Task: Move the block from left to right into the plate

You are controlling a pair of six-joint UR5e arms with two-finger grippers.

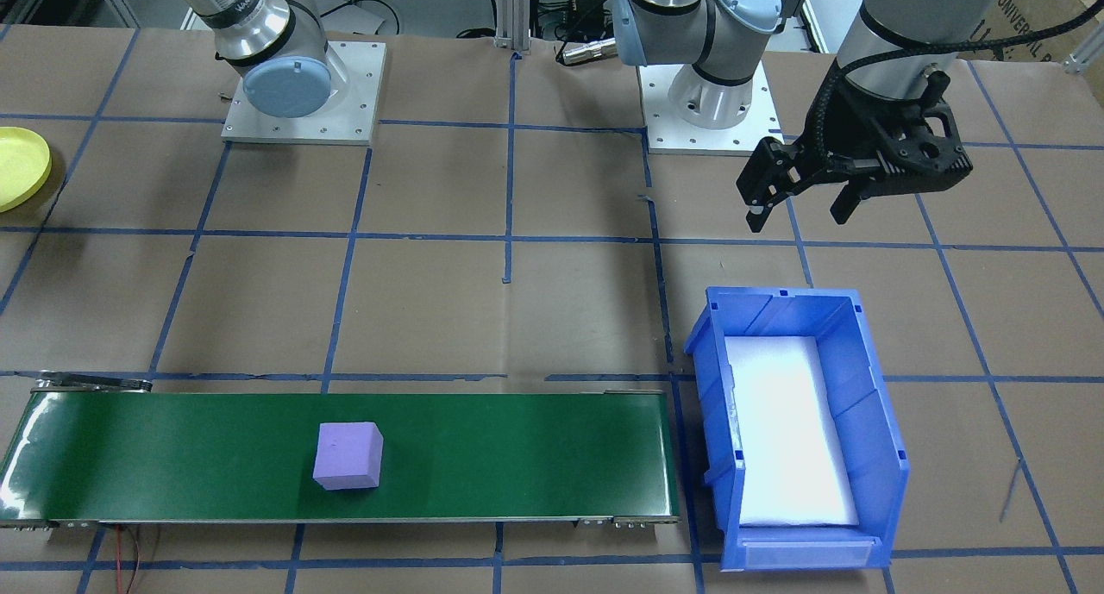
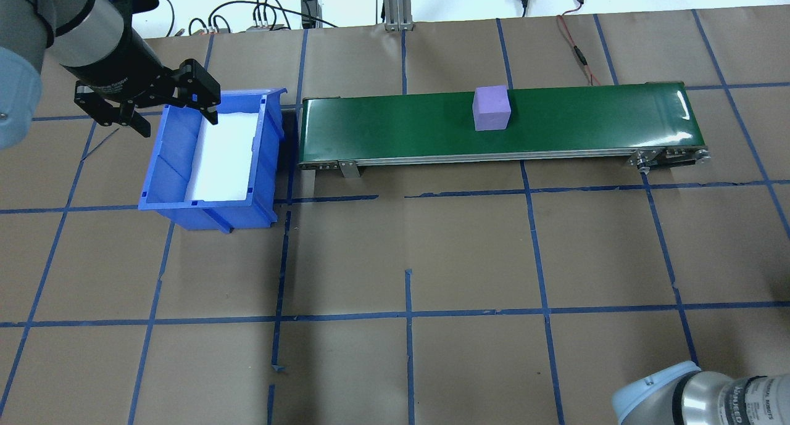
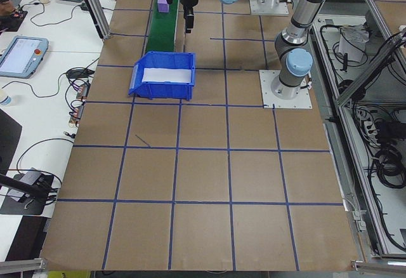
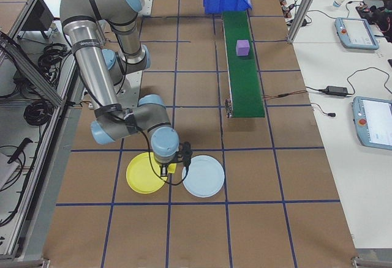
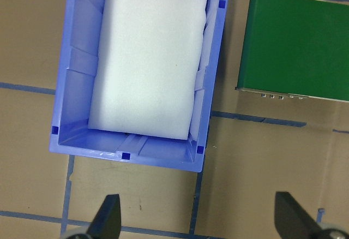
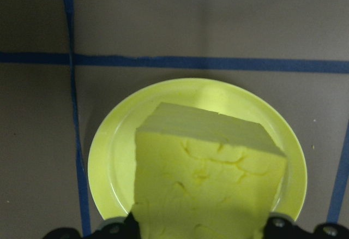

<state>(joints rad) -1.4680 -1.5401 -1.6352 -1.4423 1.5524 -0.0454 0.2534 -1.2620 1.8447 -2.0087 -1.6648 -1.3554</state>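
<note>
My right gripper is shut on a yellow foam block and holds it over the round yellow plate. In the exterior right view that gripper hangs at the plate's right rim. A purple block sits on the green conveyor belt, also visible from overhead. My left gripper is open and empty, hovering by the near end of the blue bin; its wrist view shows the fingers spread wide over the table.
A pale blue plate lies right beside the yellow plate. White foam lines the blue bin, which stands at the conveyor's end. Brown paper with blue tape lines covers the table.
</note>
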